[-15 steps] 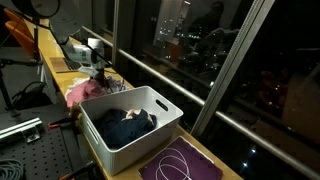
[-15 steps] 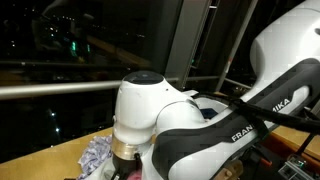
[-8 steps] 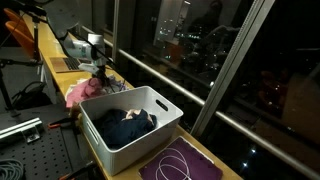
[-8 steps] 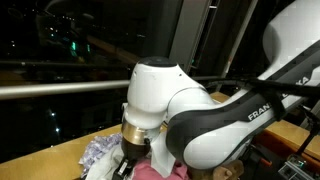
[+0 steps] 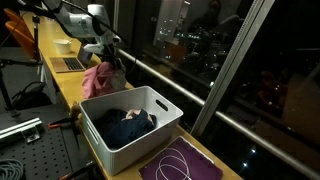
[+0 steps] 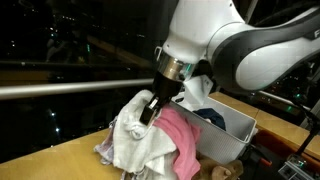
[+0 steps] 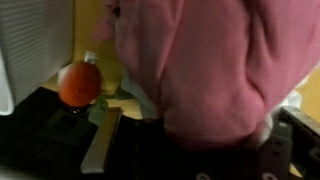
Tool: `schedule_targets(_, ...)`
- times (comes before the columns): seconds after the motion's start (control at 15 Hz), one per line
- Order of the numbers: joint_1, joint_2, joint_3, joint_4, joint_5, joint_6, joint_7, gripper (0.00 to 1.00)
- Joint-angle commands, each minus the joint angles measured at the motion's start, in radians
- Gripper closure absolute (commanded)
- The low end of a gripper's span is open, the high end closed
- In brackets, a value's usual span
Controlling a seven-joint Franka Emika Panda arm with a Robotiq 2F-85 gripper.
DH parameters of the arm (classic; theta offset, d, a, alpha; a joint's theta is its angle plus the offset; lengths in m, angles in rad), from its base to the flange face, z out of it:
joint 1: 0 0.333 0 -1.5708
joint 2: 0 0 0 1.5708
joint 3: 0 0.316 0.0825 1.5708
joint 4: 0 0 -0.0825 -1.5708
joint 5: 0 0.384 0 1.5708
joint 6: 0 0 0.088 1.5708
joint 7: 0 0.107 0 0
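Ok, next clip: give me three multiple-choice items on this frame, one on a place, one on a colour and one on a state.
1. Where does the dark garment lie?
A. on the floor
B. inside the white bin
C. over the window rail

2. What colour is the cloth hanging under the gripper?
A. green
B. pink
C. yellow

3. How is the gripper?
A. open above the bin
B. out of every view
C. shut on the cloth

Answers:
1 B: in an exterior view the garment sits within the bin's walls.
2 B: the cloth shows pink in all three views.
3 C: in an exterior view the fingers pinch the fabric, which hangs from them.
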Motion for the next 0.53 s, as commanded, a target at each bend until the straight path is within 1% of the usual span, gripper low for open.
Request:
schedule_targets(0.0,-0.024,-0.220,-0.026,-0.150,-0.098,-0.050,0.083,0.96)
schedule_targets(0.27,-0.121,-0.413,0.007,-0.234,-0.194,-0.152,0.150,0.96)
schedule_targets(0.47,-0.217,-0.552,0.044,-0.276,-0.211,-0.240,0.135,0.96)
